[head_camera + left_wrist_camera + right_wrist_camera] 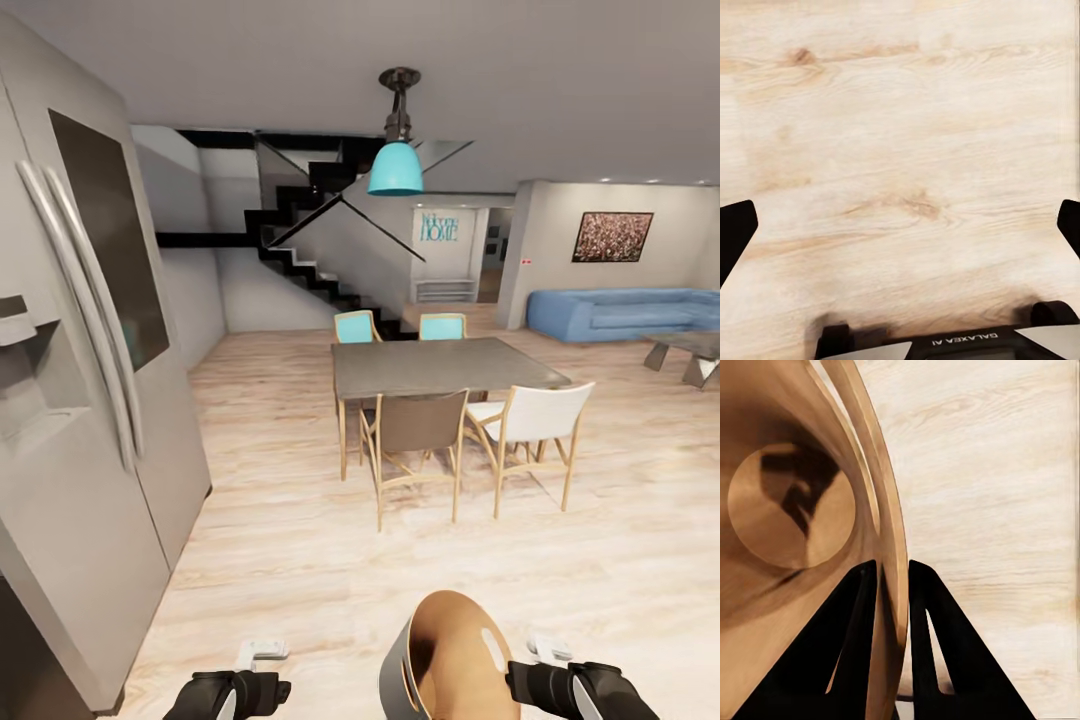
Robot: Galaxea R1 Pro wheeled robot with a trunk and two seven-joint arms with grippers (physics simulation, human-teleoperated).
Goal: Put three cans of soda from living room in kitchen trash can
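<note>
Holding the tash can [445,655] by its rim, my right gripper [892,577] is pinching the wall between its two dark fingers [855,645], one inside the tan-brown interior and one outside, in the right wrist view. In the head view the bin is sitting low at centre, tilted so its open mouth is facing up and forward, with the handle cut-out showing near the rim. My left gripper [262,655] is hanging beside it at the lower left with its fingers spread wide apart; in the left wrist view they are framing bare light wood floor [900,150] with nothing between them.

I am looking at the tall steel fridge [80,420] running close along my left side, its edge near my left arm. Ahead, open floor is stretching to the grey dining table [440,365] ringed by four chairs [415,440]. A wide lane is lying to the right of the table, leading toward the blue sofa [620,312] in the living room. A black staircase [300,240] is rising behind the table, under a teal pendant lamp [396,165].
</note>
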